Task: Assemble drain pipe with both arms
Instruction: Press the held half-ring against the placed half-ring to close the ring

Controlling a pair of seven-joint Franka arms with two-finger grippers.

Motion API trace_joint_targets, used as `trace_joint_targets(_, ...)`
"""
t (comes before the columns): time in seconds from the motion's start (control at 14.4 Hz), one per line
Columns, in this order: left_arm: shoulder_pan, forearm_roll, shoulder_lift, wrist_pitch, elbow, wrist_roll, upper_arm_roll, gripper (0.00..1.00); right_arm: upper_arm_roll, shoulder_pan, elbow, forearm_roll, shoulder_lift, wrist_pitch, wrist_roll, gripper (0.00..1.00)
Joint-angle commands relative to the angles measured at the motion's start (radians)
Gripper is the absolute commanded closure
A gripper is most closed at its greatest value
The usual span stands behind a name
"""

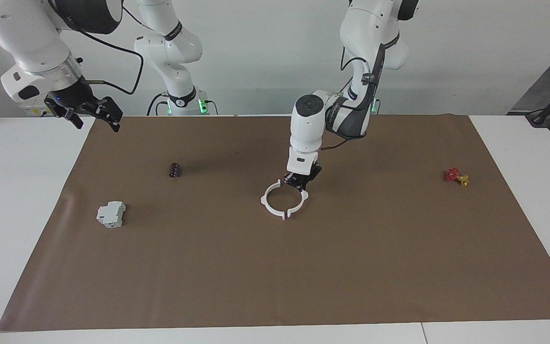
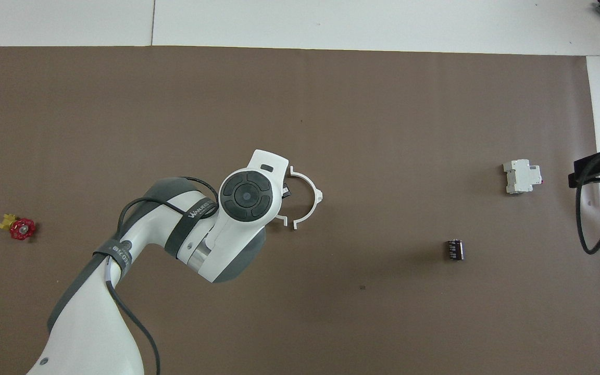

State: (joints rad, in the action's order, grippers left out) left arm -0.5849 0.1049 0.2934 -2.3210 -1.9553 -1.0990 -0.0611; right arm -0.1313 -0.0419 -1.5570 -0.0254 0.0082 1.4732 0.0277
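Note:
The drain pipe lies as two white half-rings side by side near the middle of the brown mat, almost forming a ring with small gaps at the tabs. One half-ring [image 1: 264,203] [image 2: 314,195] is on the side toward the right arm's end. The other half-ring [image 1: 300,204] [image 2: 280,219] is on the side toward the left arm's end and is mostly hidden under the wrist in the overhead view. My left gripper [image 1: 299,184] is down at this second half-ring, at its end nearer the robots. My right gripper [image 1: 96,123] [image 2: 599,169] is open and empty, raised over the mat's edge at its own end, waiting.
A grey-white boxy block [image 1: 111,214] [image 2: 522,176] and a small black cylinder [image 1: 174,170] [image 2: 454,249] lie toward the right arm's end. A red-and-yellow valve [image 1: 455,176] [image 2: 20,227] lies toward the left arm's end. The brown mat [image 1: 275,277] covers the white table.

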Motion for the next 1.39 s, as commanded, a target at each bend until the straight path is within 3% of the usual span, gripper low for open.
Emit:
trace_joint_targets(0.0, -0.007, 0.019, -0.004, -0.046, -0.030, -0.012, 0.010, 1.00, 0.002, 0.010, -0.038, 0.005, -0.031, 0.026, 0.009, 0.00)
trace_joint_targets(1.32, -0.035, 0.022, 0.007, -0.084, -0.051, -0.056, 0.010, 1.00, 0.002, 0.001, -0.038, 0.007, -0.031, 0.026, 0.009, 0.00)
